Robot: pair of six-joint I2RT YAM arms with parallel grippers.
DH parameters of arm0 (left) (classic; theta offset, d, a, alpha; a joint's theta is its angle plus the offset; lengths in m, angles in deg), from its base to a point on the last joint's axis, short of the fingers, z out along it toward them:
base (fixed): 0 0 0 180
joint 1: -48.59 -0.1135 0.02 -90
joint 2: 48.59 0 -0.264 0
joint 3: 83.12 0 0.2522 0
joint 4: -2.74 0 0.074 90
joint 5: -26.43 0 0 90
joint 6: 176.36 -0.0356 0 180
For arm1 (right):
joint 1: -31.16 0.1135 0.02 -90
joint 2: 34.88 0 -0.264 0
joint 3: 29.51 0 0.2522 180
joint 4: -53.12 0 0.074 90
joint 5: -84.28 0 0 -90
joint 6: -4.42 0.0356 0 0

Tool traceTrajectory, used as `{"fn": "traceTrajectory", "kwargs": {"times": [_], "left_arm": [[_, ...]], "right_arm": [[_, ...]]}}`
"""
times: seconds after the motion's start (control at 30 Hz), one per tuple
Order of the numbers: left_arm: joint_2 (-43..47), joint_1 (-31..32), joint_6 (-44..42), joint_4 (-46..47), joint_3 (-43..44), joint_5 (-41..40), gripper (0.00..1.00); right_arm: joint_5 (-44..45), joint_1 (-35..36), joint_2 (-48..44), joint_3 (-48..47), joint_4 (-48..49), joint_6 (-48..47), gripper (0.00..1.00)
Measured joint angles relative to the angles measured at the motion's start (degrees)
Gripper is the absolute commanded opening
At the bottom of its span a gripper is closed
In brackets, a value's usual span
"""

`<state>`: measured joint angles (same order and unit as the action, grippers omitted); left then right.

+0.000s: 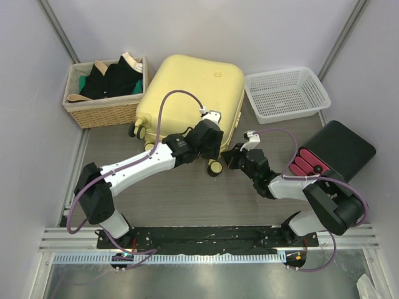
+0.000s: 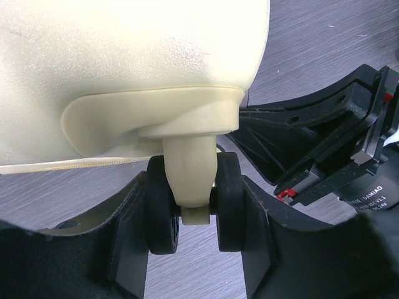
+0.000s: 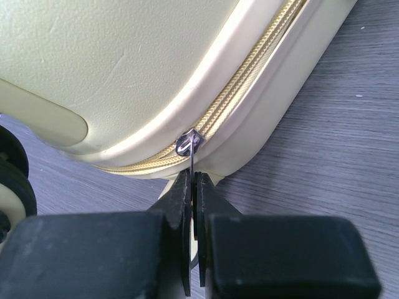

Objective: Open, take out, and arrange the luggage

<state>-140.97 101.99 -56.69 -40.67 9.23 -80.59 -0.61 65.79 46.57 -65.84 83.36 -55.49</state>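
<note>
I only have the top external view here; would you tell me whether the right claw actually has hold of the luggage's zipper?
Observer: Yes. The right wrist view shows the right claw shut on the thin metal zipper pull at a rounded corner of the luggage.
Operator: Thank you. Is the zipper open there?
Observer: No. The zipper looks closed on both sides of the pull.
Operator: And the other arm?
Observer: In the left wrist view, the left claw clamps a black twin wheel under the luggage, one finger on each outer side.
</note>
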Motion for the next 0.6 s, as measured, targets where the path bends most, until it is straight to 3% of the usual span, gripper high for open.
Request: {"fn": "traceTrajectory", "kwargs": {"times": [0.17, 0.43, 0.6], "left_arm": [[1.44, 0.13, 0.2, 3.37, -2.99, -1.01, 0.0], [9.16, 0.59, 3.21, 15.23, -15.17, -2.69, 0.0], [16.74, 1.14, 4.98, 17.33, -22.86, -3.91, 0.0]], "right_arm": [[0.33, -0.09, -1.11, -0.39, -2.47, 0.0, 0.01], [-1.14, -1.36, -2.36, -0.7, -4.81, 0.04, 0.01], [-2.05, -2.67, -2.45, -1.31, -6.23, -0.02, 0.01]]}}
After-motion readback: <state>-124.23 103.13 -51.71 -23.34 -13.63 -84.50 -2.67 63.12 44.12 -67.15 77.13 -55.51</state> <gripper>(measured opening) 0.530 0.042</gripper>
